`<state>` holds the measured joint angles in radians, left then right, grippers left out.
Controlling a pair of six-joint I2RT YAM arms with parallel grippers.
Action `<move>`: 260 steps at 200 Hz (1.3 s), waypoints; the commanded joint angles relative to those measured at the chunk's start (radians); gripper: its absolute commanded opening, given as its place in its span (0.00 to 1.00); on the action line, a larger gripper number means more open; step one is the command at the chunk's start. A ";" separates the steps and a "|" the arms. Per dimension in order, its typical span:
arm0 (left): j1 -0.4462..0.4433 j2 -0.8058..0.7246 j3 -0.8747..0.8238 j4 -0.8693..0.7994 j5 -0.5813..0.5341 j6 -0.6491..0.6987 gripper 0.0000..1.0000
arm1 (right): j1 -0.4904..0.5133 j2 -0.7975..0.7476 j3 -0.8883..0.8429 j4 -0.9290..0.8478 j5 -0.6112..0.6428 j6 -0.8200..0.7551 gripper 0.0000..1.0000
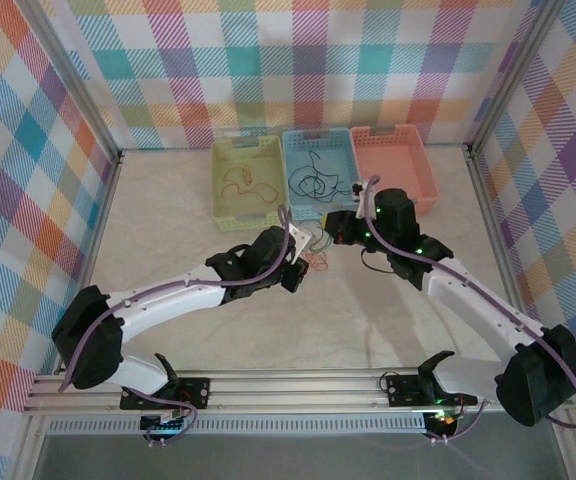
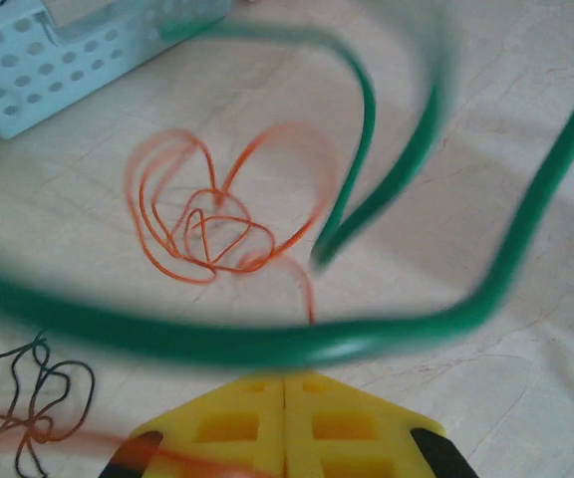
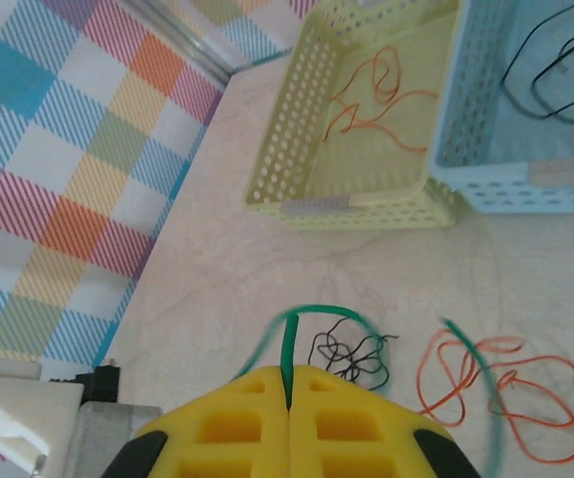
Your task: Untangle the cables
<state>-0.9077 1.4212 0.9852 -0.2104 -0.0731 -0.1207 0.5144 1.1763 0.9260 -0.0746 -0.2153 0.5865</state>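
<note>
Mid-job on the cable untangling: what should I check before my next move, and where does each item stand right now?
1. Right hand gripping the thin green cable: ok, fingers closed on it.
2. Left hand grip: cannot tell; its fingers are together and the blurred green cable crosses their tips.
3. Green cable clear of the orange wire tangle: cannot tell, they overlap in the left wrist view.
4. Black wire tangle free of orange: not ok, an orange strand runs through it.
5. Sorting baskets: ok; the pale yellow perforated basket holds an orange wire, the light blue basket a black wire.
</note>
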 commanded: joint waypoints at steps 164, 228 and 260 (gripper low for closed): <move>0.084 -0.305 -0.182 -0.160 -0.149 -0.153 0.00 | -0.429 -0.151 -0.084 -0.126 0.005 -0.094 0.00; 0.113 -0.308 -0.212 -0.122 -0.088 -0.170 0.00 | -0.441 -0.130 -0.077 -0.061 -0.091 -0.084 0.00; 0.112 -0.292 -0.202 -0.105 -0.055 -0.161 0.00 | -0.441 -0.060 -0.026 -0.016 -0.131 -0.057 0.00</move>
<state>-0.8013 1.1286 0.7879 -0.3565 -0.1715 -0.2768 0.0776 1.0706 0.8520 -0.1635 -0.2878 0.4973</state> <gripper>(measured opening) 0.054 0.062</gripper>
